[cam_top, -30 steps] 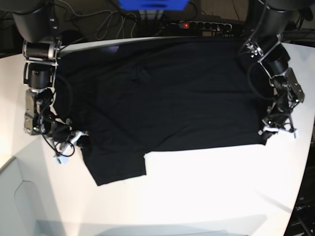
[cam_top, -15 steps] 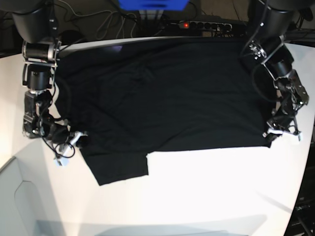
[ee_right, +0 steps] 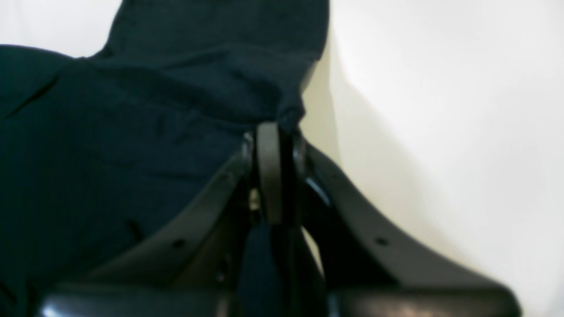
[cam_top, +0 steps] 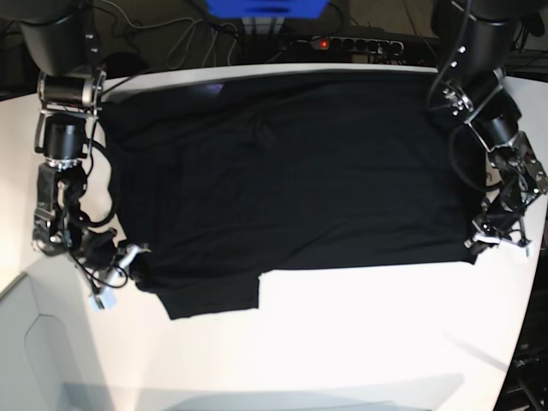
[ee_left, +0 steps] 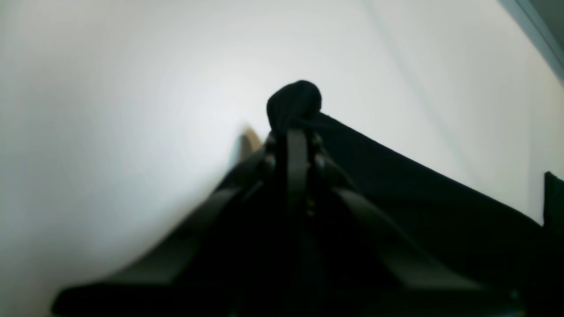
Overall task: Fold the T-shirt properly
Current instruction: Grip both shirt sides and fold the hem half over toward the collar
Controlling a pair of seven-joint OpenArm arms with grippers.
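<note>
Black cloth fills most of the base view: the T-shirt (cam_top: 282,171) lies spread across the white table (cam_top: 360,342), plain and unmarked, with soft wrinkles near its upper middle. Its far edge runs along the table's back rim, below a power strip (cam_top: 355,43) and a tangle of cables. The near hem is a fairly straight line, except at the view's left, where a sleeve (cam_top: 210,295) hangs lower as a squarish flap. The right gripper (cam_top: 130,257) sits at the shirt's near corner on the view's left, its jaws together on the cloth edge. The left gripper (cam_top: 492,240) is at the opposite near corner, likewise pinched on the hem. In front of the hem the table is bare white all the way to its near edge; narrow white strips show outside each arm.

From the left wrist, the left gripper (ee_left: 296,132) has its jaws closed on a small bunched knob of the T-shirt (ee_left: 294,102), which pokes out past the tips. A taut dark edge runs away to the right, and pale table (ee_left: 110,110) spreads on the left and above.

From the right wrist, the right gripper (ee_right: 273,132) is clamped on a fold of the T-shirt (ee_right: 132,110), whose dark cloth rises in rumpled layers to the left and upward. White table (ee_right: 440,110) lies open on the right.
</note>
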